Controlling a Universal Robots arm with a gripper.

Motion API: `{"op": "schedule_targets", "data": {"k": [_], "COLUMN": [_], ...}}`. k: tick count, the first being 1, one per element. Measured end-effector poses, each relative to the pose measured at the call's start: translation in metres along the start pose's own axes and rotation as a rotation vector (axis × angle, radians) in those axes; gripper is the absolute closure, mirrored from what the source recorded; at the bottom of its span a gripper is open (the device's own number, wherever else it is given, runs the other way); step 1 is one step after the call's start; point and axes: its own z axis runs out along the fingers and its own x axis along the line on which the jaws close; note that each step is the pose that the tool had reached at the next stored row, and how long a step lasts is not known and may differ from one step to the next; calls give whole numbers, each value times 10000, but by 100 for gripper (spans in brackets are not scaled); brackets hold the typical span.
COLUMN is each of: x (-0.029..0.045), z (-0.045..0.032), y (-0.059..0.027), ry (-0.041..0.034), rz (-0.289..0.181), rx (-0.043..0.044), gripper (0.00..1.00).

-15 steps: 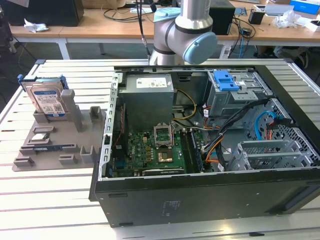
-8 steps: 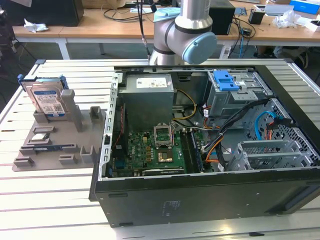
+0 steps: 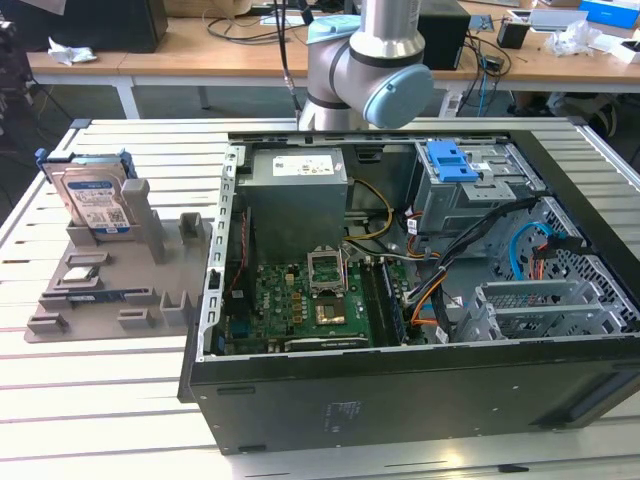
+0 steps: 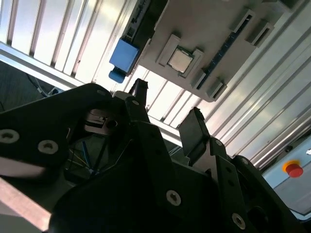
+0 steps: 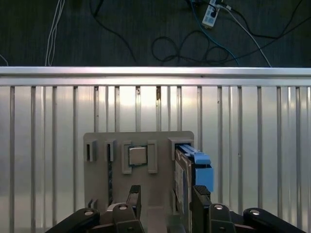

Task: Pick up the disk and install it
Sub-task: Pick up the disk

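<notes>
One disk (image 3: 93, 197) stands on edge in a slot at the far end of a grey fixture (image 3: 150, 300), on the exterior view's left, well apart from the open computer case (image 3: 400, 400). Its blue carrier frames it and its labelled face is turned toward the exterior camera, leaning back a little; whether its long axis is upright or level is unclear. In the first wrist view the disk (image 5: 193, 164) shows its thin upper edge, lying parallel to the fixture's side. The fixture also holds a square processor chip (image 5: 137, 156) in a recess beside the disk. The end effector (image 5: 165, 201) is released, its fingers (image 5: 132, 198) spread with the fixture and part of the disk seen between them, and it touches nothing. The case lies on the slatted worktop (image 3: 90, 400) and contains a grey power supply (image 3: 298, 195), a green motherboard (image 3: 300, 305), a blue-handled drive cage (image 3: 470, 180) and loose cables (image 3: 445, 290). The arm (image 3: 370, 60) rises behind the case.
</notes>
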Motion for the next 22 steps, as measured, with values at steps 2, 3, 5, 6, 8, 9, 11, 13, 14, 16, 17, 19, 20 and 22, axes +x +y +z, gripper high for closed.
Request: {"op": "schedule_targets", "data": {"k": [2,3,5,6,8,9,11,13,14,16,17,19,20,22], "x": [-8,-10,-16,-20,-24,-26,-30,-33,-35,-40,-41,-43,-44,-46], "z": [5,6,11,14,17,19,22,25,26,31,32,35,36,39], "y": [-1,-1,-1,-1,-2,-2,-2,-2,-2,-2,-3,-3,-3,-3], "ry": [-1,0,-1,-1,0,-1,-1,0,0,0,0,0,0,0], "rz": [0,0,1,1,2,2,2,2,2,3,3,2,3,3], "rx": [0,0,1,1,0,1,1,1,0,0,0,0,0,0], "gripper": [46,46,46,46,46,46,46,46,46,46,46,46,46,46]}}
